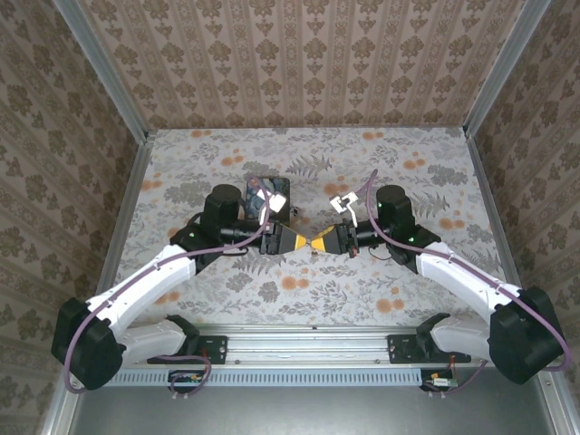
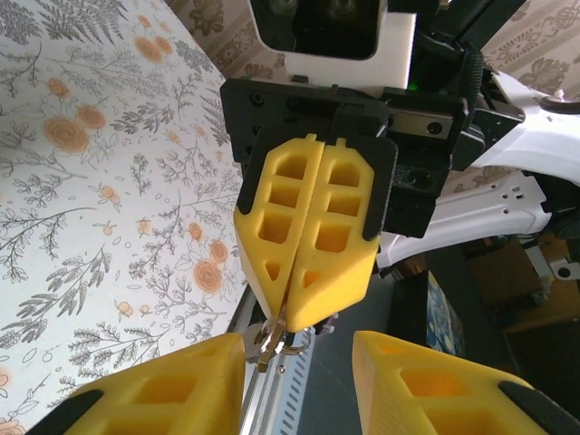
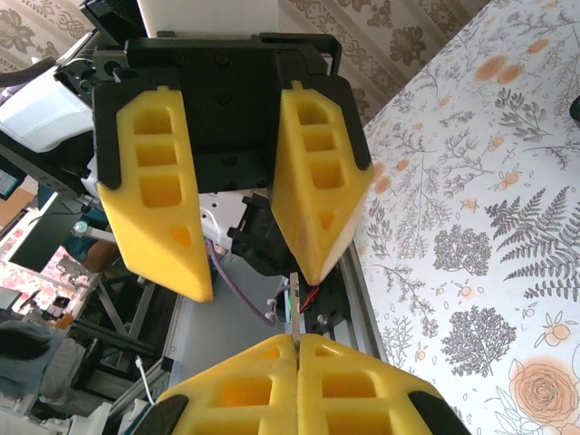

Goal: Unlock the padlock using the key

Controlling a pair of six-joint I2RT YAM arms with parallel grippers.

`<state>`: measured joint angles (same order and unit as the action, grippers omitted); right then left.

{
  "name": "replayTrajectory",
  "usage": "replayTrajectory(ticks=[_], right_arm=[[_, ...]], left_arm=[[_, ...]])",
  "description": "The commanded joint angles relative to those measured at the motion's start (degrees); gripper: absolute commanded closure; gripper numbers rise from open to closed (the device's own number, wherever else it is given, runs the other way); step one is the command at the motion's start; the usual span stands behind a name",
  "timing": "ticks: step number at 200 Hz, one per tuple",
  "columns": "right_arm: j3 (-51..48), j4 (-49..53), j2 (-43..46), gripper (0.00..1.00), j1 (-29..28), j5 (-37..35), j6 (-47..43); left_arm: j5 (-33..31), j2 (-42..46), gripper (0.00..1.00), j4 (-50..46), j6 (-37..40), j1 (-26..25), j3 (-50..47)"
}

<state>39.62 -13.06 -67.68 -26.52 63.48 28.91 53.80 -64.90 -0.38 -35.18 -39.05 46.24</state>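
Key (image 2: 268, 344) pinched in tight-closed right claw (image 3: 296, 341) mid-air over tabletop (image 1: 408, 276); left claw (image 3: 258, 283) part-open facing it. Can't tell where padlock sits. Unlocking likely not begun.

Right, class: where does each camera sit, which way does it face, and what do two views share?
Top: above, behind the arms, looking down at the table; both arms show, left fingers facing right fingers.
Left wrist: on the left arm, facing the shut right fingers; own open fingers below.
Right wrist: on the right arm, facing the left fingers; own shut fingers below.
Shared: both wrist views show the metal piece the right fingers pinch.
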Motion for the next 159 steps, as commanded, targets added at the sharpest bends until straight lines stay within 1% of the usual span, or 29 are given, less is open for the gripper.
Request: replayTrajectory(ticks=[1, 29, 39, 45, 61, 96, 105, 110, 117, 129, 141, 147, 159], right_arm=[[1.87, -0.03, -0.35, 1.0, -0.61, 1.51, -0.51], [1.66, -0.53, 0.03, 1.0, -0.69, 1.38, -0.03], [1.98, 0.44, -0.28, 1.0, -0.72, 1.13, -0.46], [2.12, 0.81, -0.47, 1.0, -0.79, 1.24, -0.56], [2.34, 0.71, -1.1, 1.0, -1.06, 1.05, -0.6], [3.09, 0.4, -2.2, 1.0, -1.51, 0.59, -0.5], [3.19, 0.43, -2.44, 1.0, -1.52, 0.47, -0.51], [3.18, 0.39, -2.54, 1.0, -1.52, 0.39, -0.39], [3.19, 0.45, -2.62, 1.0, -1.51, 0.28, -0.39], [2.91, 0.42, -2.63, 0.92, -1.44, -0.32, -0.43], [2.36, -0.39, -2.46, 0.79, -1.35, -1.37, 0.08], [2.15, -1.12, -2.46, 0.76, -1.21, -1.97, 0.69], [1.4, -3.91, -2.54, 0.73, -0.94, -2.46, 2.89]], left_arm=[[0.85, -0.91, 0.63, 0.92, 0.42, -0.47, 0.16], [0.58, -1.28, 0.63, -0.05, 1.05, -0.42, 0.37], [0.7, -1.2, 0.65, 0.1, 1.08, -0.41, 0.41], [0.8, -1.19, 0.68, 0.16, 0.99, -0.39, 0.44], [1.31, -1.37, 0.81, -0.06, 1.14, -0.57, 0.75], [1.22, -1.91, 0.89, -0.94, 1.7, -0.78, 0.87], [1.25, -1.98, 0.94, -0.8, 1.69, -0.85, 0.87], [1.15, -1.9, 1.0, -0.77, 1.8, -0.87, 0.92], [0.62, -1.74, 1.0, -0.87, 1.87, -0.81, 0.89], [-1.2, -1.31, 1.0, -0.41, 1.96, -0.64, 0.64], [-2.26, -1.02, 1.0, 1.96, 0.76, 0.26, -0.32], [-2.29, -0.93, 1.0, 4.36, -0.45, 0.81, -0.98], [-2.17, -1.04, 1.0, 9.13, -3.27, 2.1, -2.56]])
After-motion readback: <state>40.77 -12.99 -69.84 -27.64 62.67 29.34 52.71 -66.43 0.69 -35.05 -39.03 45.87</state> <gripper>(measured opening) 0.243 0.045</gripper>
